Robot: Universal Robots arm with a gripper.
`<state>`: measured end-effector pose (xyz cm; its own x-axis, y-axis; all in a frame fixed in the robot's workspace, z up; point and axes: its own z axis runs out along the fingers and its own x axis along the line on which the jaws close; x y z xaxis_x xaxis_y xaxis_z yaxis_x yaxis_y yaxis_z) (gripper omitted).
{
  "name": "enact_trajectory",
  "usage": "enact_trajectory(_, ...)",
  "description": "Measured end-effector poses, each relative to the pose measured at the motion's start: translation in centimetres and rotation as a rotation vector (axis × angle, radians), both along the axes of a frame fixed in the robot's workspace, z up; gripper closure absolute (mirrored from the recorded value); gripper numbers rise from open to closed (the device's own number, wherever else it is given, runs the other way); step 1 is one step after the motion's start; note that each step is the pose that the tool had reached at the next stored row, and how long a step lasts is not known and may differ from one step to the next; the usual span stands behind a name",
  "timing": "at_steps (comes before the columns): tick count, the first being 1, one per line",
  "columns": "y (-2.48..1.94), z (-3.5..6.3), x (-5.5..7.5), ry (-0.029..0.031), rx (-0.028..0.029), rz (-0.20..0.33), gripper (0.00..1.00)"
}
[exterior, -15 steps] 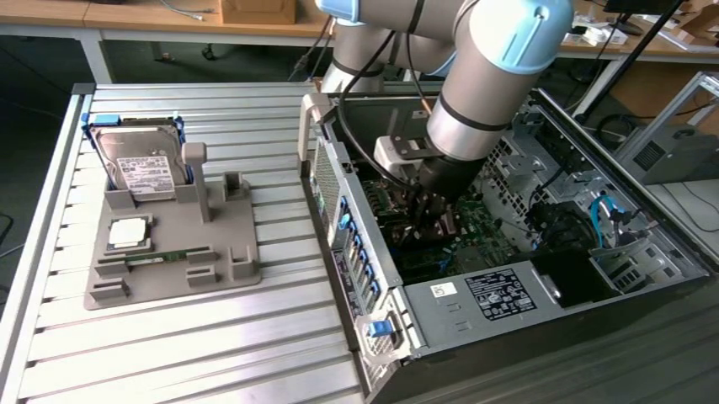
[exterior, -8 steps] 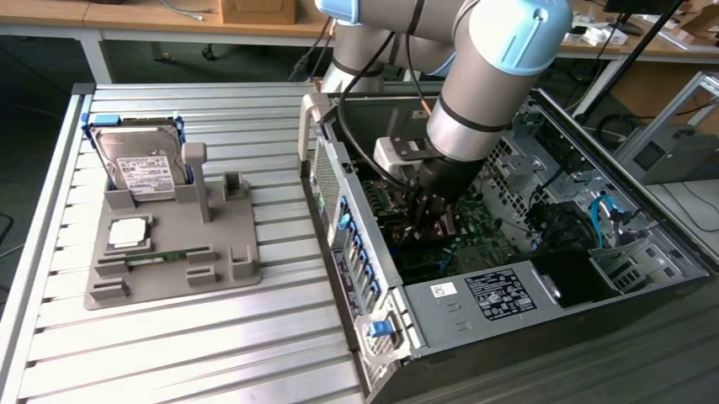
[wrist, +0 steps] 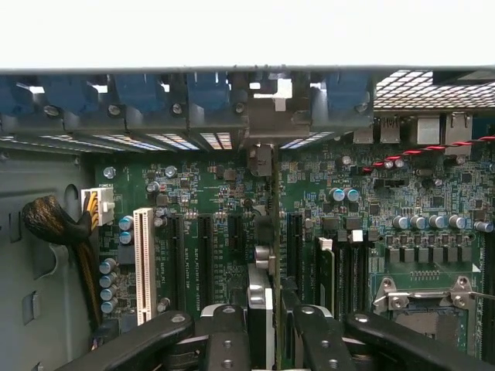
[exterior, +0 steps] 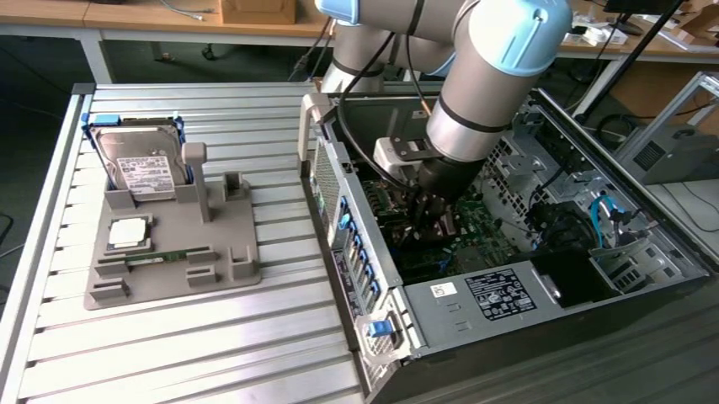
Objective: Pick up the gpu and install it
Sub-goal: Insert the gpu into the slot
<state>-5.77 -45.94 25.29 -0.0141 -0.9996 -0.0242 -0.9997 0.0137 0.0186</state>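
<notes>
Robot claw (wrist: 267,318) holding a graphics card (wrist: 275,209) inside the computer case (exterior: 337,198)
Card clamped edge-on, upright above the case's green board (wrist: 387,193); looks thin, stiff, light, fragile; safest held by its edges

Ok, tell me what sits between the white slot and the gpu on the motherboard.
Empty black expansion slots, side by side between the white slot and the edge-on gpu. The wrist view shows it.

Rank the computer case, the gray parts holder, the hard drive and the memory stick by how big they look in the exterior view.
1. computer case
2. gray parts holder
3. hard drive
4. memory stick
No two look alike in size.
</notes>
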Motion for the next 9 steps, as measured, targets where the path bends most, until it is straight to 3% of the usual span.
enact_trajectory(4,0.00,0.00,0.00,0.0000,-0.0002,0.000,0.60)
enact_trajectory(9,-0.01,0.00,0.00,0.0000,-0.0004,0.000,0.53)
